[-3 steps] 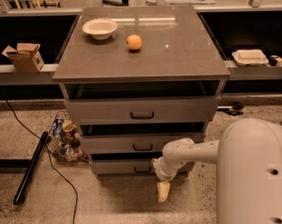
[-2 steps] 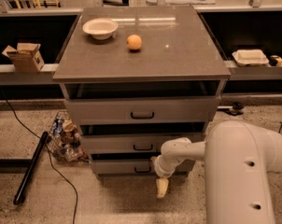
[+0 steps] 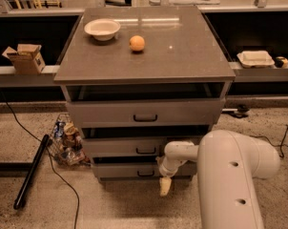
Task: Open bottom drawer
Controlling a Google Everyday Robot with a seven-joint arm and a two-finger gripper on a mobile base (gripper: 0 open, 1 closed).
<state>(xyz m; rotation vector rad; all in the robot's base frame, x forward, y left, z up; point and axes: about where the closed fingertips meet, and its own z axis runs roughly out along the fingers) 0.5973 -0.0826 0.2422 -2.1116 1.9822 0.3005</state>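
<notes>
1. One gripper (image 3: 165,186) hangs from the white arm (image 3: 230,175), low in front of the grey cabinet (image 3: 182,56). Its pale tip points down at the floor (image 3: 110,209). It is open, and nothing shows in its hold.
2. Three drawers are stacked in the cabinet. The bottom drawer (image 3: 118,170) is the lowest and narrowest, and the gripper sits just right of and below its dark handle (image 3: 145,173). Above it are the middle drawer (image 3: 115,147) and the top drawer (image 3: 106,112). A dark gap shows above each front.
3. One white bowl (image 3: 102,29) and one orange (image 3: 137,43) stand apart on the cabinet top.
4. One cardboard box (image 3: 25,57) rests on the left ledge, and one white container (image 3: 255,58) on the right.
5. One black pole (image 3: 31,171) lies on the floor at left.
</notes>
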